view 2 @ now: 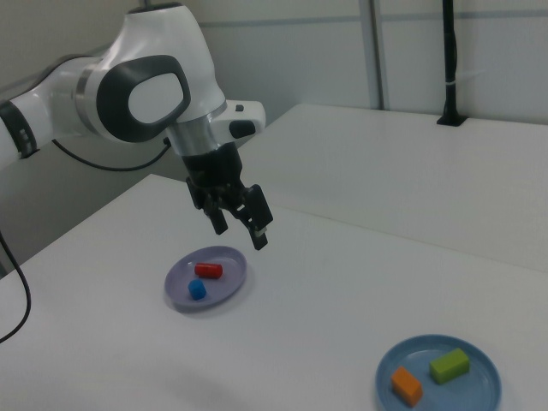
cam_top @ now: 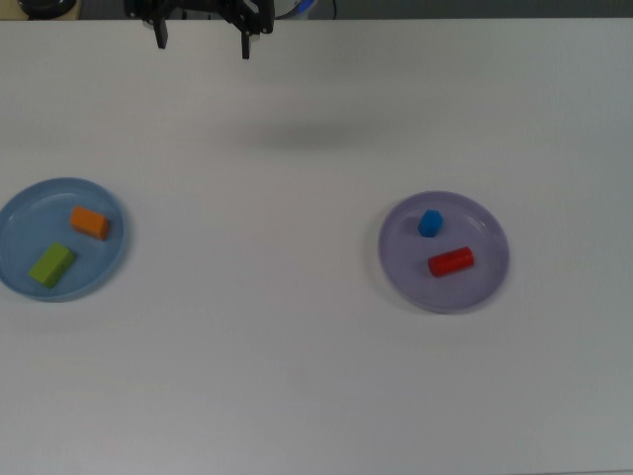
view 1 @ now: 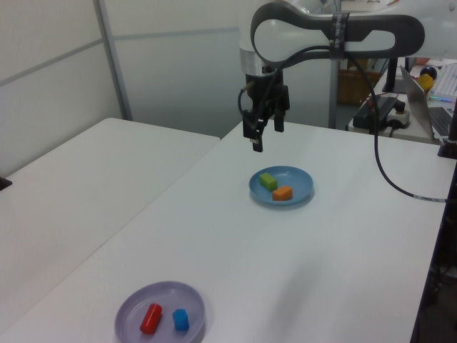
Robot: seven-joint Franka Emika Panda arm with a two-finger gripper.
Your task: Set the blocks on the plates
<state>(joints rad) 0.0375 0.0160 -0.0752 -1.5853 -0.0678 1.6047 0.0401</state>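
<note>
The light blue plate [cam_top: 28, 213] lies at the top view's left and holds the orange block [cam_top: 90, 222] and the lime-green block [cam_top: 51, 264]. On the lavender plate [cam_top: 479, 230] at the top view's right rest the blue block [cam_top: 429, 223] and the red block [cam_top: 451, 261]. My gripper [cam_top: 203, 45] hangs open and empty high above the table, at the top view's upper edge, well apart from both plates. The left view places the gripper [view 1: 265, 136] above and behind the light blue plate [view 1: 300, 179]. In the right view the gripper [view 2: 241, 235] appears higher in the picture than the lavender plate [view 2: 231, 272].
A second white table [view 1: 86, 171] adjoins at the left view's left, separated by a seam. A black cable [view 1: 389, 186] trails across the left view's right, near a laptop [view 1: 439, 114]. A black post [view 2: 451, 60] stands on the far table in the right view.
</note>
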